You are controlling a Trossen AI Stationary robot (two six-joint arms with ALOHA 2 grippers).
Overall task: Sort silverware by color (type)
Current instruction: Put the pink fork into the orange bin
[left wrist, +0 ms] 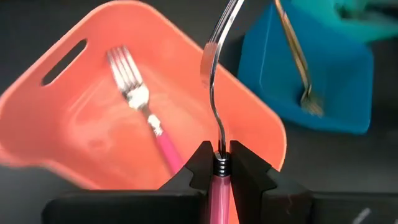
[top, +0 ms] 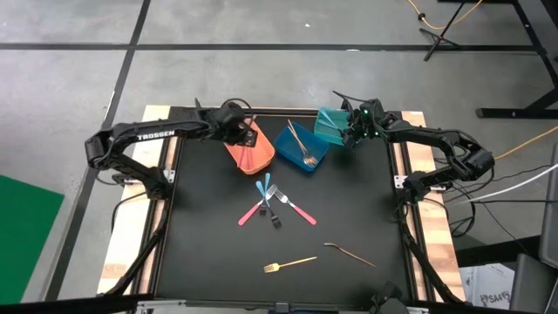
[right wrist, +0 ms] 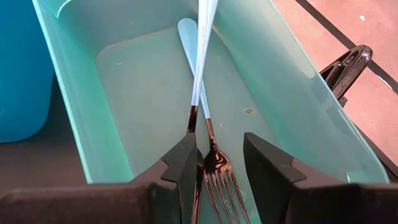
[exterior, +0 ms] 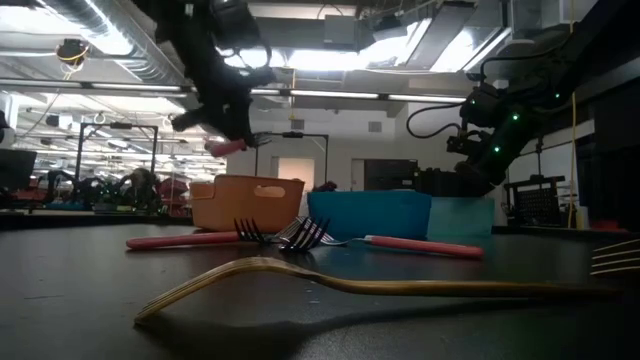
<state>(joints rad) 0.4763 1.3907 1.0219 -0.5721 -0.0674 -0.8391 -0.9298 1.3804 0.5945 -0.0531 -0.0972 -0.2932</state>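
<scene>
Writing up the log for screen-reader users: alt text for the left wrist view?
The left gripper holds a pink-handled metal fork above the orange plastic bin, which already contains a pink-handled fork. A blue bin with gold-toned cutlery sits beyond.

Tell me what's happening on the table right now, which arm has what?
The left gripper is shut on a pink-handled piece over the orange bin, where a pink fork already lies. The right gripper is open over the teal bin, with blue-handled pieces in it. The blue bin holds gold ones. Pink and blue cutlery, a gold fork and another gold piece remain on the mat.
</scene>
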